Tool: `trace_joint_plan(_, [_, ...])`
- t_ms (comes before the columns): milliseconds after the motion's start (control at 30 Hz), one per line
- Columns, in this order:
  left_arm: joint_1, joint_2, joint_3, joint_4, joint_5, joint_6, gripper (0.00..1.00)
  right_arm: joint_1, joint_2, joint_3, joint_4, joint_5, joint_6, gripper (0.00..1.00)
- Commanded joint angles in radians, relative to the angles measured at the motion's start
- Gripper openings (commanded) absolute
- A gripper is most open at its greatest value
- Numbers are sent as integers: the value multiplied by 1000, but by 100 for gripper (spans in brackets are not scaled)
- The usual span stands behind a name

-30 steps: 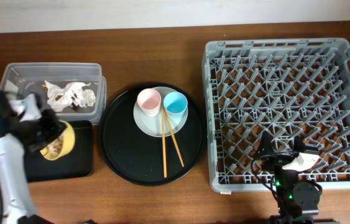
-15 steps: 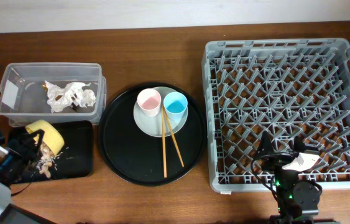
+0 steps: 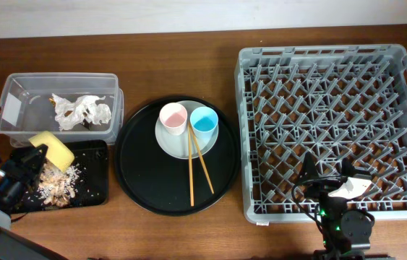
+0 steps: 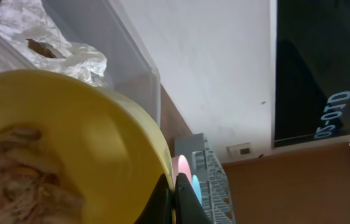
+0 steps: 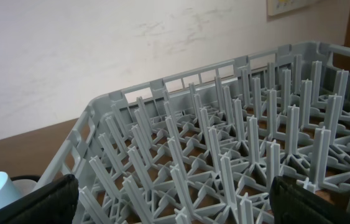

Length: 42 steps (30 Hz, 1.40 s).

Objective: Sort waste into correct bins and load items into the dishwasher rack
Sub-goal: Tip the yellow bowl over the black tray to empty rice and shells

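Observation:
My left gripper [image 3: 35, 154] is shut on the rim of the yellow bowl [image 3: 52, 148], tipped on its side over the flat black tray [image 3: 95, 189]. Brown food scraps [image 3: 58, 183] lie spilled on that tray, and some still cling inside the bowl [image 4: 13, 168] in the left wrist view. The clear tub [image 3: 15, 90] holds crumpled white napkins [image 3: 80, 110]. The pink cup [image 3: 173, 118], blue cup [image 3: 204, 122] and chopsticks [image 3: 192, 170] rest on the pale plate [image 3: 170, 144]. My right gripper [image 5: 175, 202] is open and empty at the near edge of the grey rack [image 3: 326, 58].
The plate stands on a large round black tray [image 3: 145, 180] between the bins and the rack. The rack's upright pegs [image 5: 237, 149] fill the right wrist view. Bare wooden table [image 3: 189, 72] lies behind the round tray.
My left arm has moved a little to the left, turned its gripper and tipped the yellow bowl; the food scraps have spilled from it onto the flat black tray. The right arm has not moved.

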Motion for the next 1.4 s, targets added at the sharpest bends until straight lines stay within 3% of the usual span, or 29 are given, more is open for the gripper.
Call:
trace_joint_plan(0, [6,13,-1,32,39,-73,0,-4,-8,-5,-6,2,8,98])
trace_joint_plan(133, [6,13,-1,63,114,-130,0,-5,-8,-5,-6,2,8,98])
trace_joint_plan(300, [6,13,-1,43,37,-142,0,-5,-8,-5,-7,2,8,98])
trace_joint_plan(533, [6,14,-1,56,99,-188,0,-5,-8,-5,-6,2,8,98])
trace_joint_plan(600, [6,14,-1,79,47,-203,0,-5,-8,-5,-6,2,8,98])
trace_joint_plan(733, [6,14,-1,76,111,-204,0,-5,-8,-5,-7,2,8,98])
trace_joint_plan(1033, [6,14,-1,158,109,-259,0,-5,-8,-5,-6,2,8,98])
trace_joint_plan(1367, [5,14,-1,114,174,-275,0,-5,-8,-5,-6,2,8,98])
